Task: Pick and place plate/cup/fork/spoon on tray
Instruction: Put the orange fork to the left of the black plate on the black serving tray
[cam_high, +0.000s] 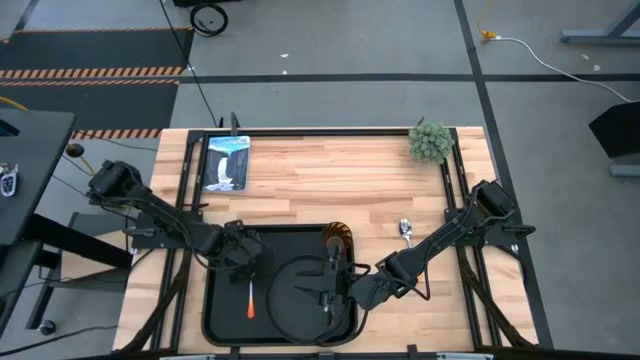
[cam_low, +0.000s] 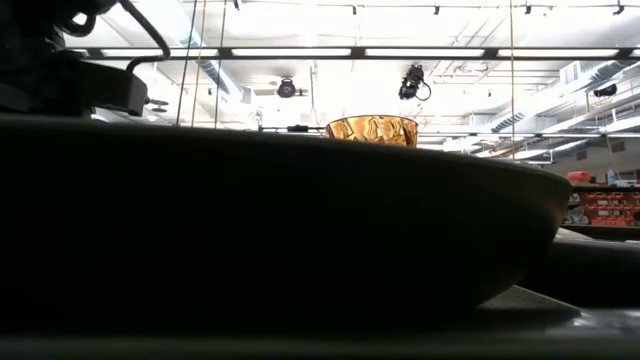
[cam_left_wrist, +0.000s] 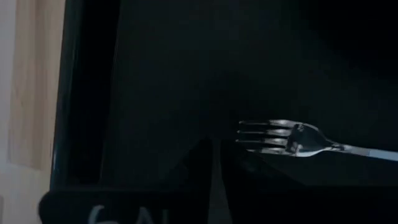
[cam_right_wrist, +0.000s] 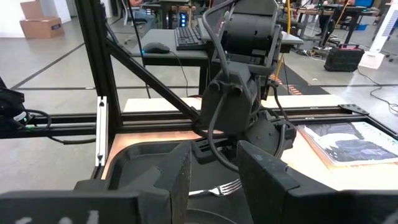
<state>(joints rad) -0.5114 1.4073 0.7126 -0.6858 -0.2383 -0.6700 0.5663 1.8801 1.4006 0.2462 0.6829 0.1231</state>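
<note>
The black tray (cam_high: 212, 300) lies at the table's near middle. On it lie the round black plate (cam_high: 290, 305) and, to its left, the fork (cam_high: 250, 298) with a red-orange handle, its tines (cam_left_wrist: 273, 137) toward the far side. The amber cup (cam_high: 337, 238) stands upright at the tray's far rim and also shows in the low view (cam_low: 372, 130). The spoon (cam_high: 406, 231) lies on the wood right of the tray. My left gripper (cam_high: 246, 260) is shut, just beyond the fork's tines. My right gripper (cam_high: 335, 285) is open and empty over the plate's right part.
A picture book (cam_high: 226, 162) lies at the table's far left. A small green plant (cam_high: 430, 142) stands at the far right. Black frame rails (cam_high: 455, 190) run along both sides. Bare wood lies between the tray and the far edge.
</note>
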